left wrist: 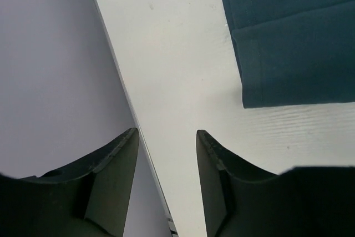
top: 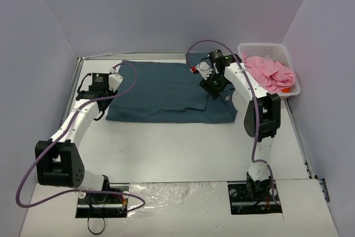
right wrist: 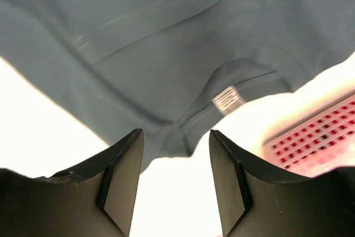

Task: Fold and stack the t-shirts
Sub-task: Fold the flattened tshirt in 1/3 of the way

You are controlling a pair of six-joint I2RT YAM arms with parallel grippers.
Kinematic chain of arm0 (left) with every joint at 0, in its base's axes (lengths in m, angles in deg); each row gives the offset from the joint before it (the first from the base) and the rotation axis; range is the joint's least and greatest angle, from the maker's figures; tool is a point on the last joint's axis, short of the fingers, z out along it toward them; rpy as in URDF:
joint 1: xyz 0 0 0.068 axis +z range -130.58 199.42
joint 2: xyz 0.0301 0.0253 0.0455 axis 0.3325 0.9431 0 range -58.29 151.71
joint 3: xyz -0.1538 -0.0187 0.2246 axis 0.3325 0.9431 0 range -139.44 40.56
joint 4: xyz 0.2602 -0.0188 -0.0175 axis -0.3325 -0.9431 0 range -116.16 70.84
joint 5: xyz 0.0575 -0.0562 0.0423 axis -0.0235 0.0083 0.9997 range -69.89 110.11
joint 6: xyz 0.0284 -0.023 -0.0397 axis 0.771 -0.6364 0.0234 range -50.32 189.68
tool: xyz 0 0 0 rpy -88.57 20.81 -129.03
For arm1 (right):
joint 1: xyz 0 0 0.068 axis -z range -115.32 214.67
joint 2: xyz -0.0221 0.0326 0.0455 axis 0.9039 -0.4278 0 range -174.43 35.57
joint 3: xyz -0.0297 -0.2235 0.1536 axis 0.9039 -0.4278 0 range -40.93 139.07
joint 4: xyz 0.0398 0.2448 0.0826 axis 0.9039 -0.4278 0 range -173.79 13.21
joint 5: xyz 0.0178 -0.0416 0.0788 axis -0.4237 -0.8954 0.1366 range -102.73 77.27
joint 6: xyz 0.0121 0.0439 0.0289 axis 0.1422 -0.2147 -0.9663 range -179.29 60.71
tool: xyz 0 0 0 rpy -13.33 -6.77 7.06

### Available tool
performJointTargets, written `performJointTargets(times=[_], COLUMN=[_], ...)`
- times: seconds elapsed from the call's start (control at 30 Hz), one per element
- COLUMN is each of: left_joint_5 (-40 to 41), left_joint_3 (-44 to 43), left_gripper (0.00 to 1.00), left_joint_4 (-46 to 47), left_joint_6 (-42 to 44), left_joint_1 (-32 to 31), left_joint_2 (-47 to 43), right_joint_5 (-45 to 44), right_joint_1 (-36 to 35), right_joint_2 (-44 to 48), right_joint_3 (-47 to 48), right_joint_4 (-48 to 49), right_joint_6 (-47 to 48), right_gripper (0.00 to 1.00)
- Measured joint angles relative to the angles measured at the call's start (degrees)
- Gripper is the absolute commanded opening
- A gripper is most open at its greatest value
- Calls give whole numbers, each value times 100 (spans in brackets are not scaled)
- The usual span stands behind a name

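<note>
A white plastic lattice basket point(top: 289, 62) sits in the far right corner of a white tabletop point(top: 177, 145), its long side running along the right edge. A thin metal strip point(top: 138, 55) lines the far edge. A crinkled sheet of clear plastic point(top: 180, 197) lies across the middle of the near edge. Plain pale lavender-grey walls point(top: 166, 9) close in the far, left and right sides.

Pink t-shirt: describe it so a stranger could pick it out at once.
Start at the white table and go to its far right corner, where a white lattice basket stands. The pink t-shirt lies crumpled inside it. Unlike the teal t-shirt spread flat on the table, it is pink and bunched.
</note>
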Motion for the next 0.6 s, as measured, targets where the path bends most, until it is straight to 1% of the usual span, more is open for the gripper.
performJointTargets(times=[0.13,0.37,0.6], left_joint_5=[-92,-518,-708], left_joint_3=[243,599,833], left_gripper=[45,45,45], left_joint_4=[-240,-575,-629], left_joint_6=[-142,-380,-516], left_joint_1=[0,0,39], left_joint_2=[-424,-1010,-1119], right_joint_5=[267,588,629], right_joint_1=[-90,-487,-946], right_joint_2=[273,286,227], right_joint_3=[-409,-763,-780], right_joint_4=[105,256,358], right_joint_6=[0,0,2], right_gripper=[46,43,41])
